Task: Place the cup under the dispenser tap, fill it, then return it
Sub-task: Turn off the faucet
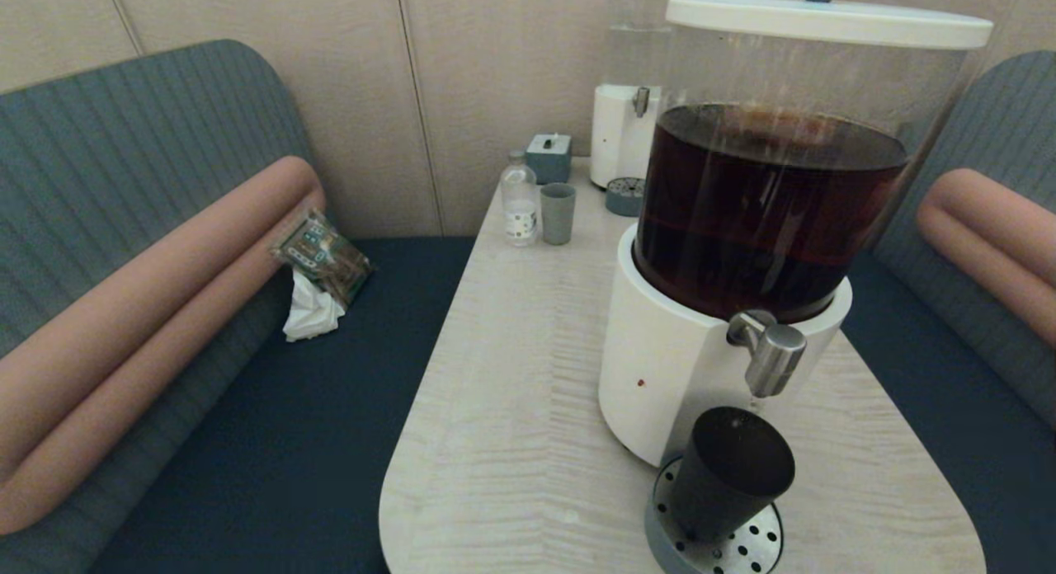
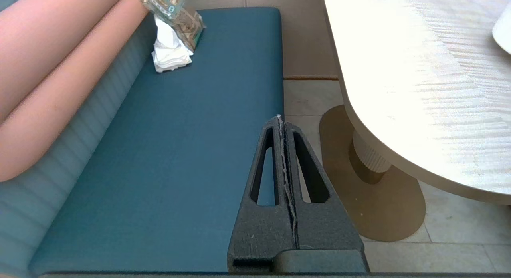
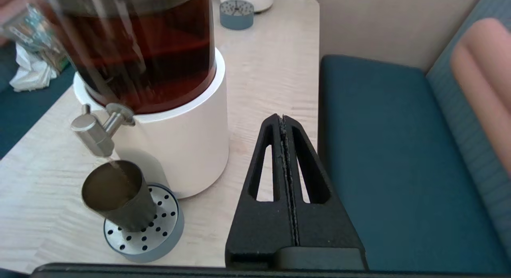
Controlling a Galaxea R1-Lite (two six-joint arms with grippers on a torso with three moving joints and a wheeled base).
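The cup [image 1: 729,473] stands on the round drain tray [image 1: 763,545] at the table's [image 1: 511,409] near edge, right under the dispenser tap [image 1: 769,353]. The right gripper [image 3: 282,120] is pressed closed beside the table, holding nothing. The left gripper [image 2: 280,120] is closed too, over the bench [image 2: 179,150]. A grey-blue cup [image 1: 558,214] stands near the far edge.

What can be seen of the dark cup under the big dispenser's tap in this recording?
The cup is a matte black-brown tapered tumbler with no handle, wider at the rim. It stands upright on the round perforated drip tray at the foot of the white-based dispenser, directly below the brushed-steel tap. In the right wrist view a thin stream runs from the tap into it and brownish liquid shows inside. Neither gripper touches it; the right gripper is shut, off to the side.
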